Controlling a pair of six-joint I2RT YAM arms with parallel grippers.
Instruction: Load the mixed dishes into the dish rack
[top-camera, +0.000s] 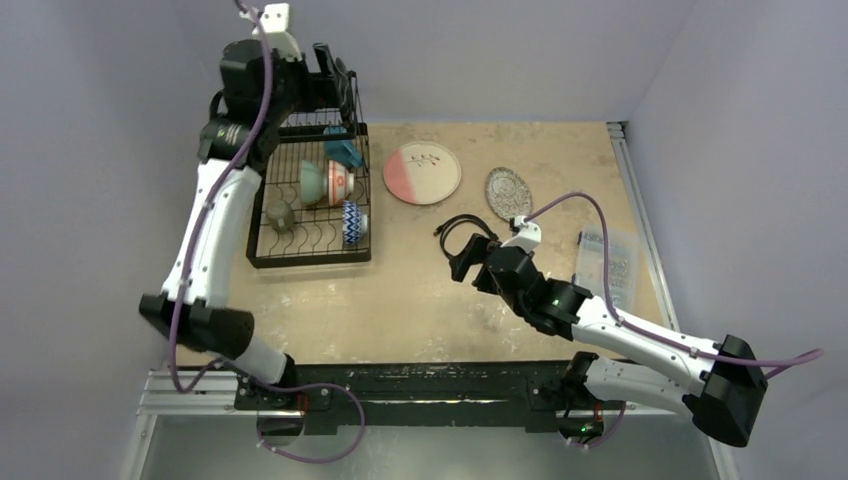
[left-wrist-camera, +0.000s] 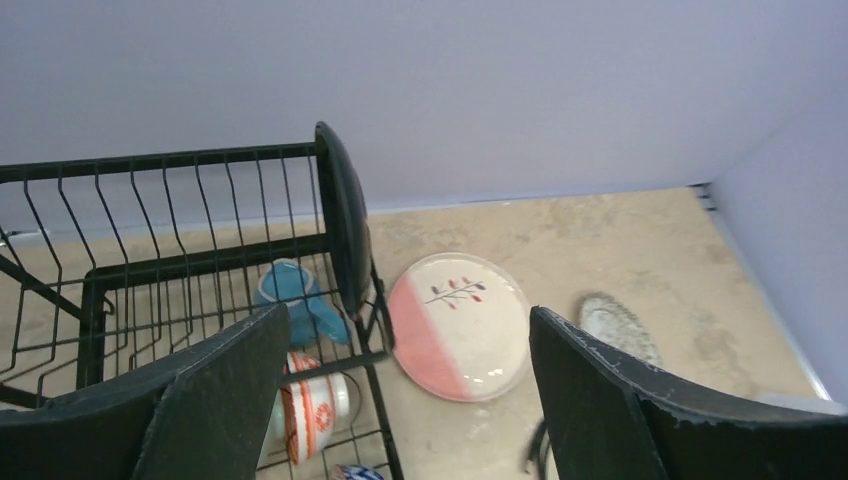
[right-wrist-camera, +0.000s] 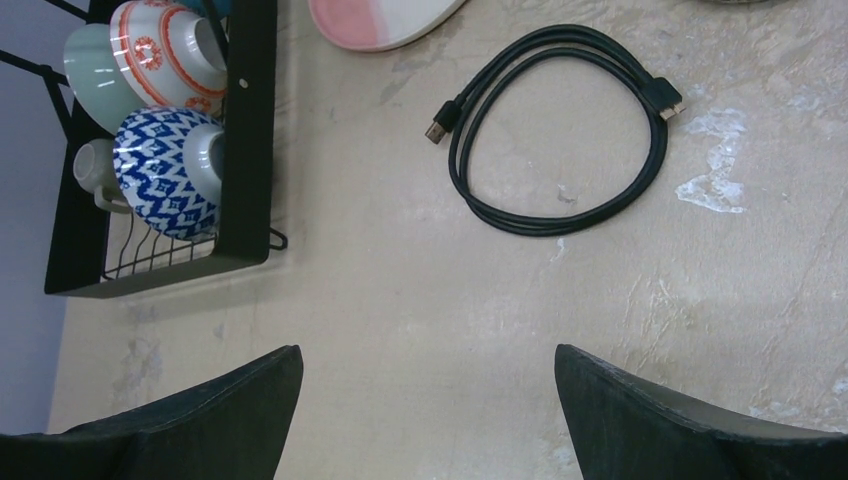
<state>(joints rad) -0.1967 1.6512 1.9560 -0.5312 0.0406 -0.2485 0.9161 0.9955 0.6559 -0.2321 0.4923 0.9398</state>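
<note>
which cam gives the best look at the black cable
Right wrist: the black cable lies whole and close, with both plugs visible. Top external shows it small, its near side hidden by the right arm. Left wrist catches only a dark sliver at the bottom edge, probably the same cable.

Soft, even light, faint shadows, mostly sharp.

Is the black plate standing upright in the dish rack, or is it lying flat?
Upright. The left wrist view shows the black plate standing on edge in the dish rack.
</note>
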